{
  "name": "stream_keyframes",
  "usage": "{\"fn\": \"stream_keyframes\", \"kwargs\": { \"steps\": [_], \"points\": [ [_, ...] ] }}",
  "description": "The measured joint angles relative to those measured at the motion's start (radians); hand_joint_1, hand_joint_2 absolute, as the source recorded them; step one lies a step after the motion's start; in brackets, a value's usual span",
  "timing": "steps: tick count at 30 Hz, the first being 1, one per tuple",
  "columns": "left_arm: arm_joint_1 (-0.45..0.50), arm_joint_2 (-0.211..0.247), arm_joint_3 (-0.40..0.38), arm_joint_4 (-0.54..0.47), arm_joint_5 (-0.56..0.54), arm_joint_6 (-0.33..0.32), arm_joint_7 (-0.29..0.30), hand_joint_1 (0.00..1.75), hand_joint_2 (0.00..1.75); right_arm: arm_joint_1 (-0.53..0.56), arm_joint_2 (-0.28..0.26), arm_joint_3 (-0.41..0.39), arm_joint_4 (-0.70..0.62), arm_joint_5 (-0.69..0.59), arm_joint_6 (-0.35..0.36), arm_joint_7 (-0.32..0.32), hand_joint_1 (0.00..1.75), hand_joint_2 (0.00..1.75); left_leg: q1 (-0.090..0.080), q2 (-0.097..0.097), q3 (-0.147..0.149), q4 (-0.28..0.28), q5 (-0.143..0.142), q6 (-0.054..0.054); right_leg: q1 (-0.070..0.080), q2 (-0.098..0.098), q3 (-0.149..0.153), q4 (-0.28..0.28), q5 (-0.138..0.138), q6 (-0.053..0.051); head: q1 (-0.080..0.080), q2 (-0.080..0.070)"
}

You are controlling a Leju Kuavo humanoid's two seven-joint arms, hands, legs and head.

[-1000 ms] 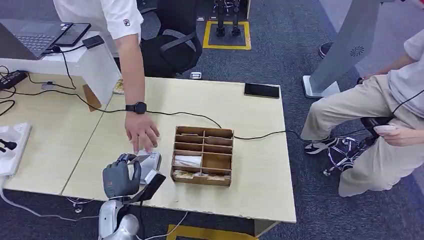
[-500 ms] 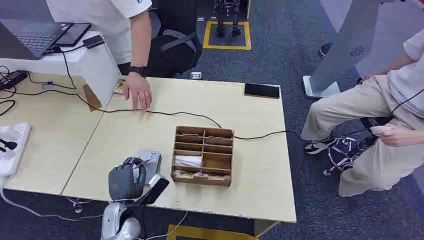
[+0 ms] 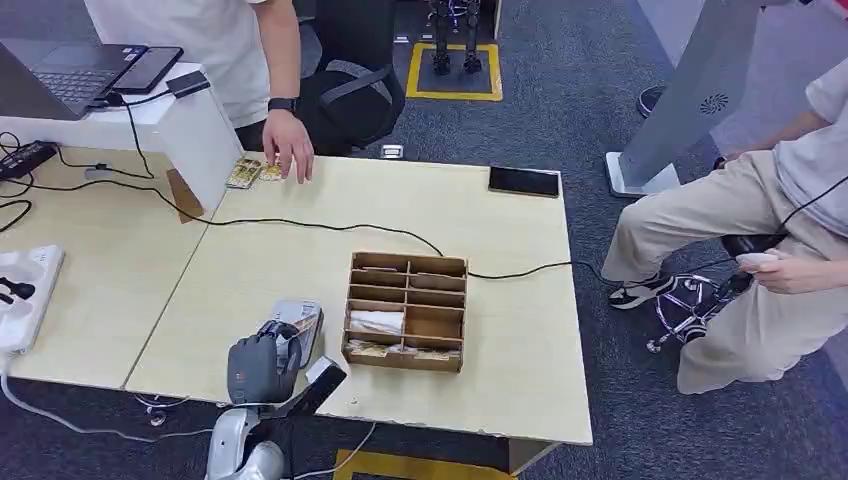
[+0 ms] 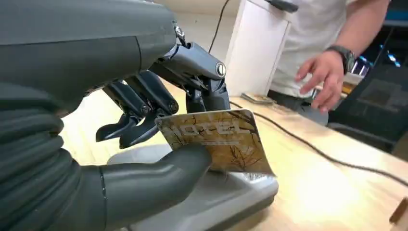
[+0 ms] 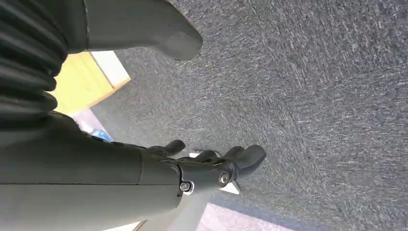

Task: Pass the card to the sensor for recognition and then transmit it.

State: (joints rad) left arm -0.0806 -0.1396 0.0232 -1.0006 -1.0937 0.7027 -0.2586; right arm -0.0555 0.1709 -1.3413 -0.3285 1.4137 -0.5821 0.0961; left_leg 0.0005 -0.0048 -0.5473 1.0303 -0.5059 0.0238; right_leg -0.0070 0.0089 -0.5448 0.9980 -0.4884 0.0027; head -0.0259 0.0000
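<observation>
Wooden table (image 3: 240, 260) — sensor (image 3: 300, 322), compartment box (image 3: 406, 311), cable (image 3: 330, 227), phone (image 3: 524, 181)

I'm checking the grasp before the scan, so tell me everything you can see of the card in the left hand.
The gold-brown patterned card is a thin, flat rectangle with rounded corners, faint lettering and dark branch-like markings. It looks glossy, like plastic. The left hand pinches it between its thick grey thumb and darker fingers, held tilted just above the grey sensor pad on the wooden table.
</observation>
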Motion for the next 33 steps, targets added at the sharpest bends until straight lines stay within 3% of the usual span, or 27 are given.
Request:
{"fn": "stream_keyframes", "kwargs": {
  "steps": [16, 19, 23, 24, 28, 33],
  "points": [
    [-0.021, 0.08, -0.151, 0.059, 0.026, -0.012, 0.108, 1.75, 1.75, 0.005, 0.0, 0.0, 0.0, 0.016, 0.015, 0.0, 0.0, 1.75, 0.0, 0.0, 0.005, 0.0, 0.0, 0.0, 0.0, -0.001, 0.006, 0.0, 0.0, 0.0, 0.0, 0.0],
    [-0.014, 0.075, -0.14, 0.033, 0.026, 0.002, 0.07, 1.75, 1.75, 0.005, 0.0, 0.0, 0.0, 0.017, 0.012, 0.0, 0.0, 1.75, 0.0, 0.0, 0.005, 0.0, 0.0, 0.0, 0.0, -0.001, 0.006, 0.0, 0.0, 0.0, 0.0, 0.0],
    [-0.01, 0.012, -0.045, -0.04, 0.14, 0.003, -0.097, 1.75, 1.75, 0.005, 0.0, 0.0, 0.0, 0.021, 0.006, 0.0, 0.0, 1.75, 0.0, 0.0, 0.005, 0.0, 0.001, 0.001, 0.0, -0.001, 0.005, 0.0, 0.0, 0.0, 0.0, 0.0],
    [-0.011, -0.003, -0.026, -0.055, 0.175, 0.003, -0.112, 1.75, 1.75, 0.005, 0.0, 0.0, 0.0, 0.024, 0.003, 0.001, 0.0, 1.75, 0.0, 0.0, 0.005, 0.0, 0.001, 0.001, 0.0, -0.001, 0.005, 0.0, 0.001, 0.0, 0.0, 0.0],
    [-0.028, -0.029, -0.008, -0.14, 0.316, 0.003, -0.133, 1.75, 1.75, 0.005, 0.0, 0.001, 0.0, 0.038, -0.002, 0.004, 0.0, 1.75, 0.0, -0.001, 0.003, 0.0, 0.001, 0.001, 0.0, -0.001, 0.003, 0.0, 0.001, 0.001, 0.0, 0.0],
    [-0.094, -0.024, -0.056, -0.252, 0.407, 0.0, -0.044, 1.75, 1.75, 0.004, 0.0, 0.009, 0.0, 0.055, -0.003, 0.008, 0.0, 1.75, 0.0, -0.001, 0.002, 0.0, 0.002, 0.001, 0.0, -0.001, 0.002, 0.0, 0.001, 0.001, 0.0, 0.0]
  ]
}}
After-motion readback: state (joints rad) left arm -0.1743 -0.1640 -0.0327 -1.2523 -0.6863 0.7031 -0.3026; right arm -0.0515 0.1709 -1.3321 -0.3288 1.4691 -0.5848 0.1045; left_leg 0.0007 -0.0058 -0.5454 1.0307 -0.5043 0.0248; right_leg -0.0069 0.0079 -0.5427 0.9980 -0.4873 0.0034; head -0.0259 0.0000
